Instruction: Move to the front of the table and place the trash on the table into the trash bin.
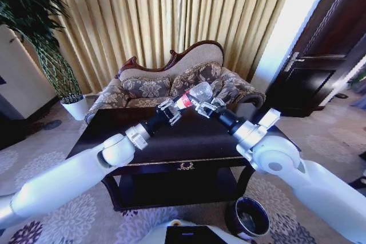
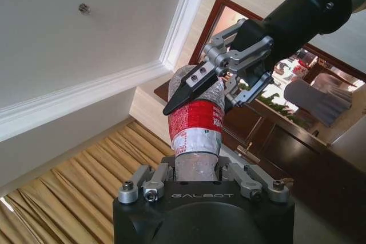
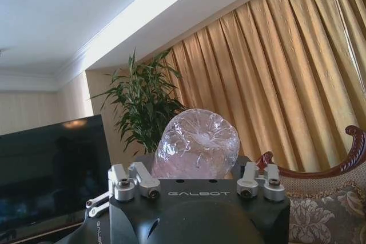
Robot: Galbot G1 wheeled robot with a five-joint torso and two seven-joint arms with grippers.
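Observation:
The trash I see is a clear plastic bottle [image 1: 194, 95] with a red label, held in the air above the dark-brown table [image 1: 189, 141]. My left gripper [image 1: 171, 110] is shut on its neck end [image 2: 197, 167]. My right gripper [image 1: 205, 107] closes on the other end, one finger [image 2: 189, 90] lying against the bottle [image 2: 197, 124] above the label. In the right wrist view the bottle's clear base [image 3: 197, 144] sits between that gripper's fingers. The trash bin [image 1: 247, 216], a dark round bucket, stands on the carpet at the table's front right, under my right arm.
A patterned sofa [image 1: 171, 78] stands behind the table, in front of gold curtains. A white plant pot [image 1: 74, 107] sits at the back left. A dark door [image 1: 320, 72] is at the right. The table has a lower shelf [image 1: 177, 190].

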